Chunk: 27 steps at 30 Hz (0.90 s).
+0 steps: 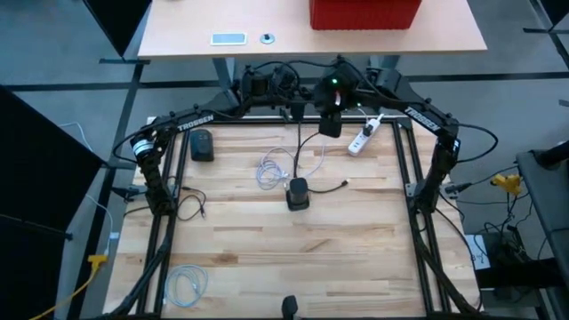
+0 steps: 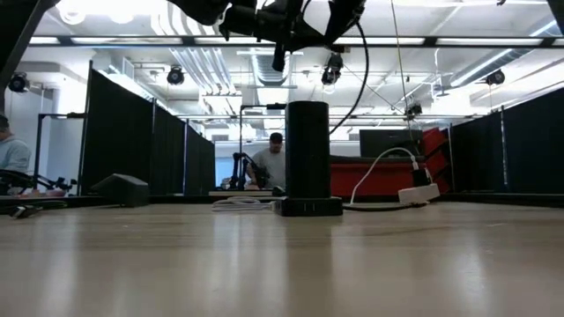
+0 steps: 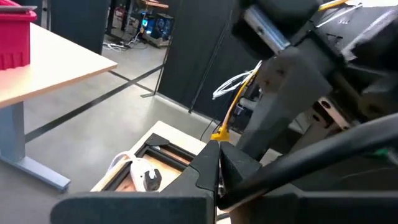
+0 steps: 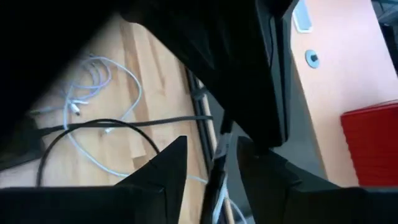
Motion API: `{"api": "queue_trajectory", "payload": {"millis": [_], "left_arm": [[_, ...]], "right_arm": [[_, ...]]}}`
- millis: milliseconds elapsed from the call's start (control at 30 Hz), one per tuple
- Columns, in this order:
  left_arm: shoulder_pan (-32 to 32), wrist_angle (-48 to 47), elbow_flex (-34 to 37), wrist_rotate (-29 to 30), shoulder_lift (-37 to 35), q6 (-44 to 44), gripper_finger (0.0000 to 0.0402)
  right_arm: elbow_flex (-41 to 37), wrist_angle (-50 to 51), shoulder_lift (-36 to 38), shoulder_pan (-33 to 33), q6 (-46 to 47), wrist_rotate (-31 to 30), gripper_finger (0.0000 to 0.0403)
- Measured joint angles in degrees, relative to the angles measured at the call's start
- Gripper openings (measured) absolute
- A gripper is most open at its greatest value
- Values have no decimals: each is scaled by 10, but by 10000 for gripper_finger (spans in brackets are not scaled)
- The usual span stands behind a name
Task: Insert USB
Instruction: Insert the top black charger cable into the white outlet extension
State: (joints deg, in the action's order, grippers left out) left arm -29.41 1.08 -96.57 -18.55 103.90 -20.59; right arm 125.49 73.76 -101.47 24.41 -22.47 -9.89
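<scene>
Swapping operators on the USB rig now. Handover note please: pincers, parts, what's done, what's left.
Left pincer: shut on a black cable, parked high at the table's back edge.
Right pincer: fingers apart, nothing gripped, also up at the back, over the rear frame rail.
Black cylindrical USB hub: upright at mid-table, with its own black cable running back.
White USB cable: coiled loose just left of the hub and behind it, unplugged as far as I can see.
White power strip: back right.
Done: black cable picked up and lifted off the table.
Left: pass the black cable to the right pincer, then insert its plug.
</scene>
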Motion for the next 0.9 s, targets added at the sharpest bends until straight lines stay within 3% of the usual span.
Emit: {"api": "queue_trajectory", "payload": {"millis": [700, 900], "left_arm": [[2, -3, 4, -5, -2, 30, 6], [-1, -4, 3, -53, -24, 86, 51]], "right_arm": [[-1, -15, 0, -6, 43, -16, 5], [-1, -22, 38, 25, 66, 30, 2]]}}
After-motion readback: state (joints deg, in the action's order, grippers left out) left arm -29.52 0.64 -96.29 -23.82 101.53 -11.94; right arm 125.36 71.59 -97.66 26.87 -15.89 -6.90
